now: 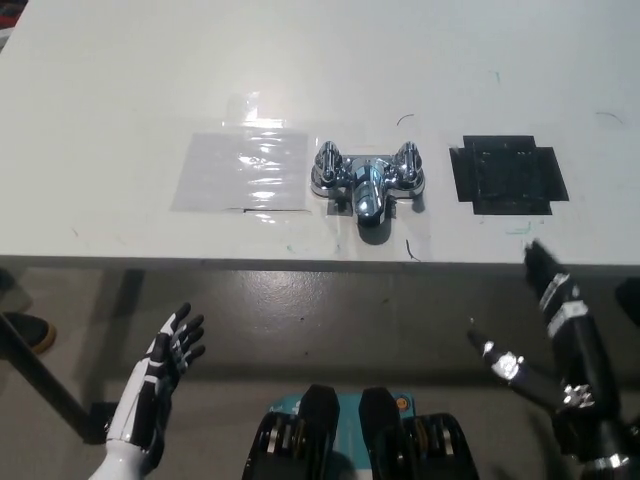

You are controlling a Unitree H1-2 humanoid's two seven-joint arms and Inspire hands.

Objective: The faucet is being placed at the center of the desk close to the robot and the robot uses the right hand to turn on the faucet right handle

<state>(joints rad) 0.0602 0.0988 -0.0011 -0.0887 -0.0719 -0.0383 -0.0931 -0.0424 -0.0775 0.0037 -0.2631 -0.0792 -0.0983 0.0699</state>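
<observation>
The chrome faucet (368, 180) stands mid-counter (150, 80) near the front edge. Its right handle (408, 165) lies ahead and to the left of the black right hand (562, 340), which is raised in front of the edge, well apart, fingers spread and empty. The white left hand (160, 365) rests low at left, open; a dark square (508, 175), perhaps tape, lies beside the faucet.

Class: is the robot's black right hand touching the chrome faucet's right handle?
Apart. Head view: the black right hand is raised in front of the edge of the white desk, well short of the chrome right handle.
</observation>
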